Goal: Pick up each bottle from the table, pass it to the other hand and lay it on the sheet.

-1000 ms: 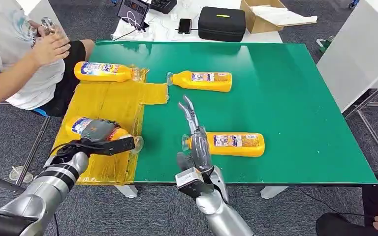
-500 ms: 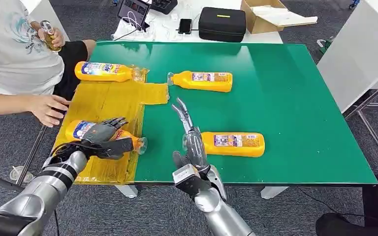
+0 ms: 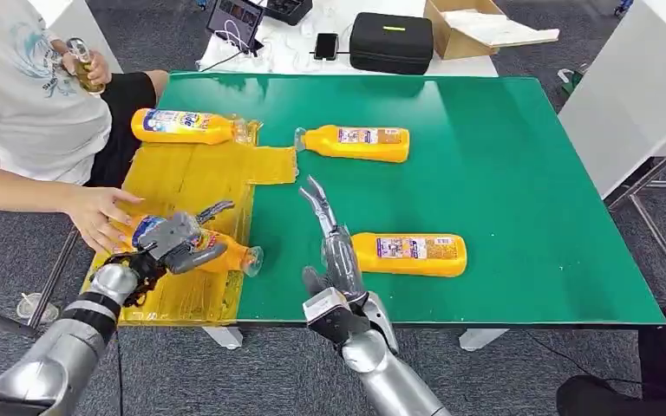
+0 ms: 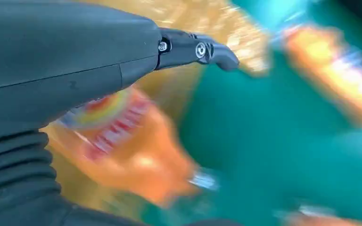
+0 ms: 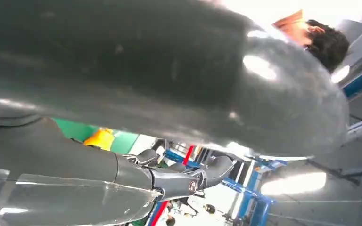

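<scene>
Two bottles (image 3: 360, 143) (image 3: 409, 253) lie apart on open green table (image 3: 520, 173).

Four yellow bottles lie on their sides: two (image 3: 182, 126) (image 3: 217, 251) on my yellow sheet (image 3: 191, 186), two (image 3: 355, 143) (image 3: 409, 254) on green beside it.

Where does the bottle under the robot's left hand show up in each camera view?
Head view: the bottle lies on the yellow sheet at lower left, under the left hand.
Left wrist view: a blurred orange shape at lower centre, beneath the hand.
Right wrist view: not in it.
Shared landmark: the green table, also at.
</scene>
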